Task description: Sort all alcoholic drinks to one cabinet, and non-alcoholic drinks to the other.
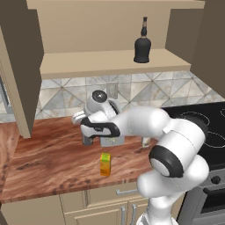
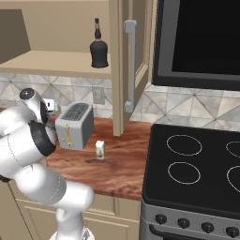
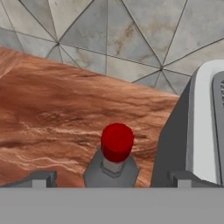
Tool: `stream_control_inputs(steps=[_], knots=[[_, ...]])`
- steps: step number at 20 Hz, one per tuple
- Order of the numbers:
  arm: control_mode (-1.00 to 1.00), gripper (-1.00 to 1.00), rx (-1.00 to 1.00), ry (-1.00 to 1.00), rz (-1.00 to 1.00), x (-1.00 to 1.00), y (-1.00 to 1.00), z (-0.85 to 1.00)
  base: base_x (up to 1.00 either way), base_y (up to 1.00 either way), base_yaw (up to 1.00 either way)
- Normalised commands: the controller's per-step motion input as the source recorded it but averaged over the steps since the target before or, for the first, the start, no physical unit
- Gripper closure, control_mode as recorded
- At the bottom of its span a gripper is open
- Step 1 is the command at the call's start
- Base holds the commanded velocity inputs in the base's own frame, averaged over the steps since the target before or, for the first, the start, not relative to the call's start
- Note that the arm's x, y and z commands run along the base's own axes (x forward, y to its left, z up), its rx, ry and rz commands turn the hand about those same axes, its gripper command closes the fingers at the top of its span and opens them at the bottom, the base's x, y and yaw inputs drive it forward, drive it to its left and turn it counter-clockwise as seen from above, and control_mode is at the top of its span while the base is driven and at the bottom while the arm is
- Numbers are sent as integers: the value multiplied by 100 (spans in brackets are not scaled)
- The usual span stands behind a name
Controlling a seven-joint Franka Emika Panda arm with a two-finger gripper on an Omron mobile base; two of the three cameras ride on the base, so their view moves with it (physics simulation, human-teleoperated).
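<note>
A slim grey bottle [image 3: 111, 171] with a red cap [image 3: 117, 141] stands on the wooden counter, just left of the toaster [image 3: 205, 127]. My gripper [image 3: 111, 179] is open, one fingertip on each side of the bottle's neck and not touching it. In the left base view the gripper [image 1: 89, 136] reaches down beside the toaster. A squat black bottle [image 1: 142, 46] stands on the pale shelf [image 1: 88, 63] of the open tan cabinet. An orange-yellow carton [image 1: 105, 164] stands near the counter's front. A small white-cream carton [image 2: 100, 150] sits right of the toaster [image 2: 75, 124].
The cabinet's open doors hang at the left [image 1: 19, 70] and at the right, with a grey bar handle [image 2: 130, 65]. A black stove [image 2: 197, 164] adjoins the counter on the right. Tiled wall [image 3: 109, 35] lies close behind the bottle.
</note>
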Motion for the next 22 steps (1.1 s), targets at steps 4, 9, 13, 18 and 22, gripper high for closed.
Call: stream_control_inputs(steps=[4,9,13,18,22], knots=[[-100,-100,0,2,0,17,2,-15,0,0,0],[-100,-100,0,2,0,16,4,-16,0,0,0],[-100,-100,0,0,0,13,9,-16,0,0,0],[-100,-100,0,0,0,13,11,-14,0,0,0],[-100,-100,0,0,0,13,6,-11,0,0,0]])
